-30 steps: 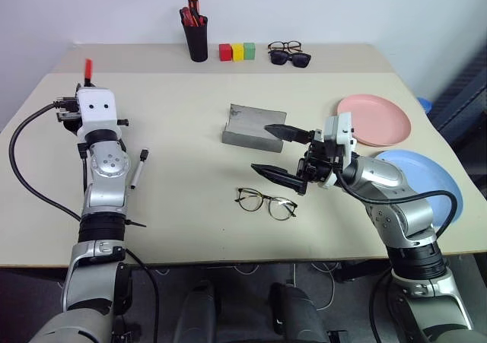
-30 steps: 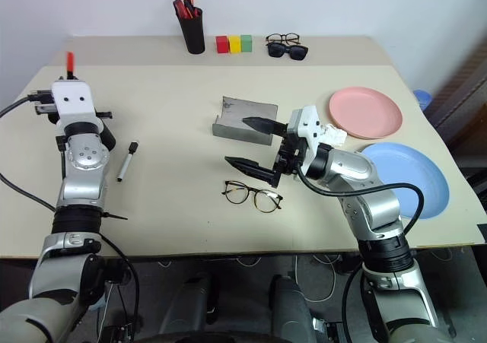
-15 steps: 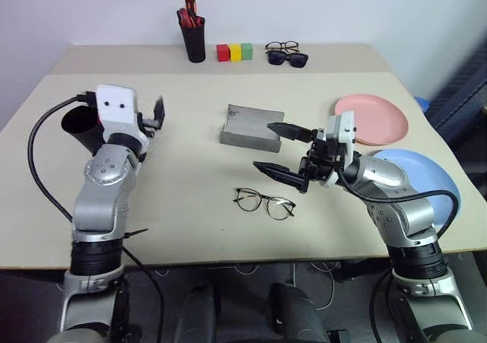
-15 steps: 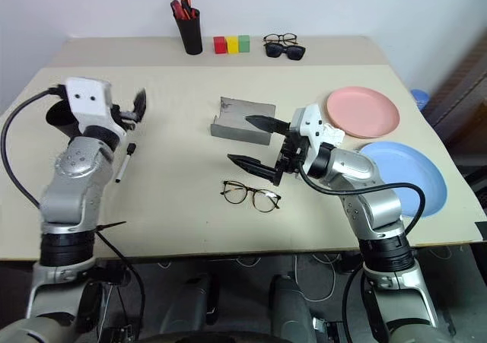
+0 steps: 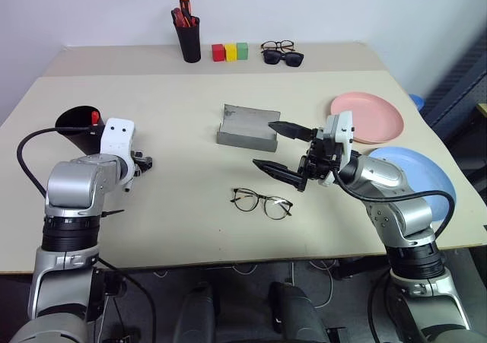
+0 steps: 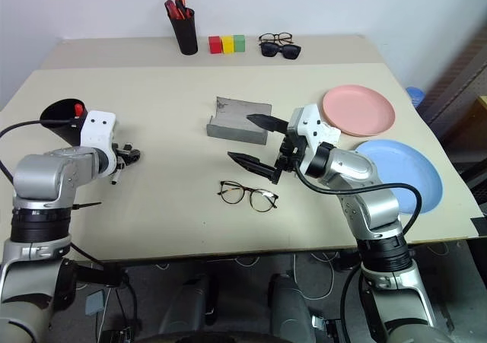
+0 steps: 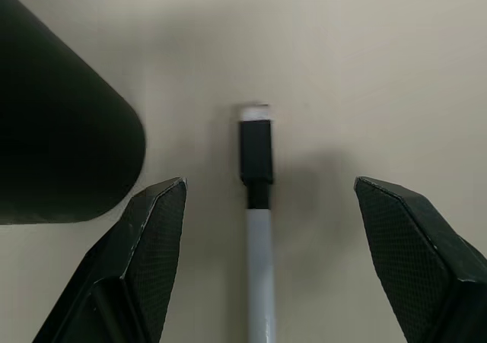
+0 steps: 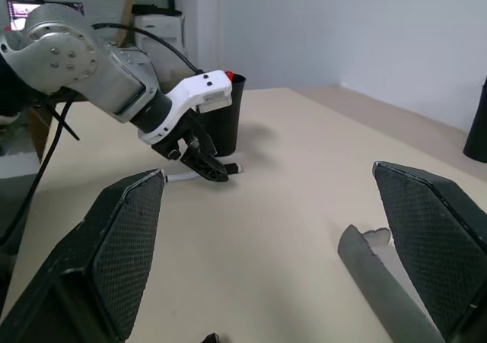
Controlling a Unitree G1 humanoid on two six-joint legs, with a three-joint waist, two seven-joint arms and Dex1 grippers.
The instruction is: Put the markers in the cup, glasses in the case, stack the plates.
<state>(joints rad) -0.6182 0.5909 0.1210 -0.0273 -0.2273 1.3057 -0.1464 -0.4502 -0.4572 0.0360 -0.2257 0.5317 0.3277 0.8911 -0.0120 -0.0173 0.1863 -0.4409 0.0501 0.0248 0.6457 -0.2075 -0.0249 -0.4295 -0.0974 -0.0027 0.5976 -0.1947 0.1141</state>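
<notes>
Left wrist view: left gripper [image 7: 262,267] jaws wide, straddling the black marker [image 7: 257,206] on the counter [image 5: 183,115], cup [image 5: 76,122] at ten o'clock; next, I'd judge, descend and clamp.

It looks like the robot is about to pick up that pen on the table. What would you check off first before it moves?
1. Left end effector open: ok.
2. Slim black marker with a white end lying between its fingers: ok.
3. Fingers touching that marker: not ok, a gap shows on each side.
4. Wide black plastic cup upright, mouth free: ok; a red-capped marker already stands inside.
5. Cup clear of the fingers: cannot tell, it sits close beside one.
6. Right end effector open, away from the marker: ok.
</notes>
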